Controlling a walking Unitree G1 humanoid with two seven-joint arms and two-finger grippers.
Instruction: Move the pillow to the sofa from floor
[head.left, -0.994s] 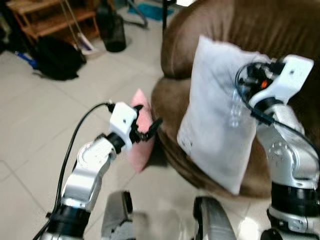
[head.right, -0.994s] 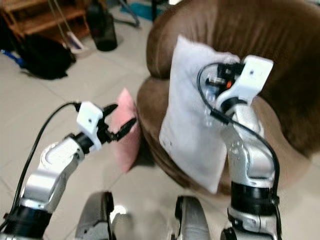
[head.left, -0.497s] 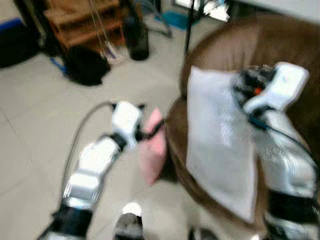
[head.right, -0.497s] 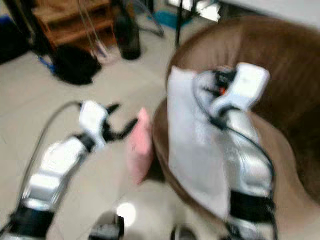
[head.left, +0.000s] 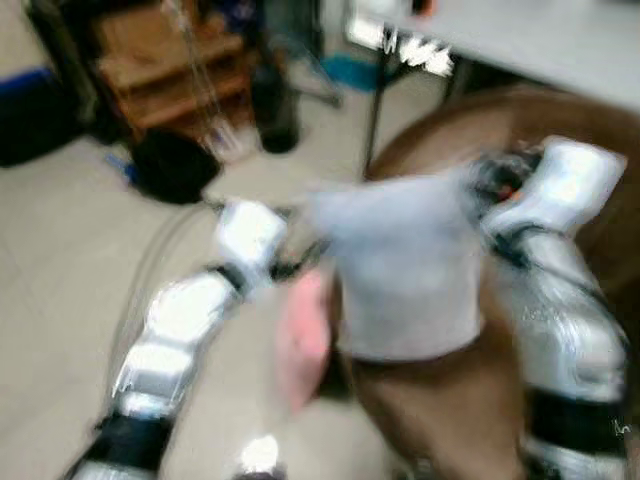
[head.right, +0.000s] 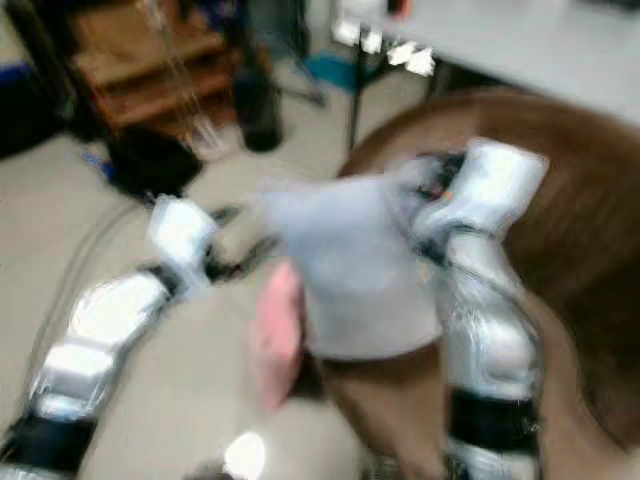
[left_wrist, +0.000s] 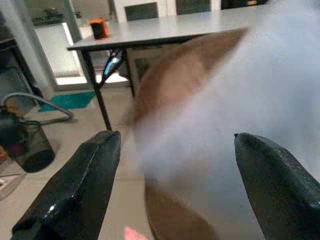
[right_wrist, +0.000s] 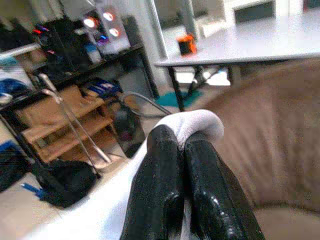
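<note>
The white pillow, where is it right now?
The white pillow is up off the floor, pinched by the right gripper, in front of the brown sofa, above a pink pillow.

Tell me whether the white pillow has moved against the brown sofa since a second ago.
Yes. The white pillow, pinched by the right gripper, has swung up from hanging down the brown sofa front, toward the seat.

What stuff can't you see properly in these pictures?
- Head views: motion blur smears the white fabric pillow, so its edges are unclear.
- The pink cushion is blurred and partly hidden behind the pillow.
- Left wrist view: the brown sofa is hazy behind the pillow.
</note>
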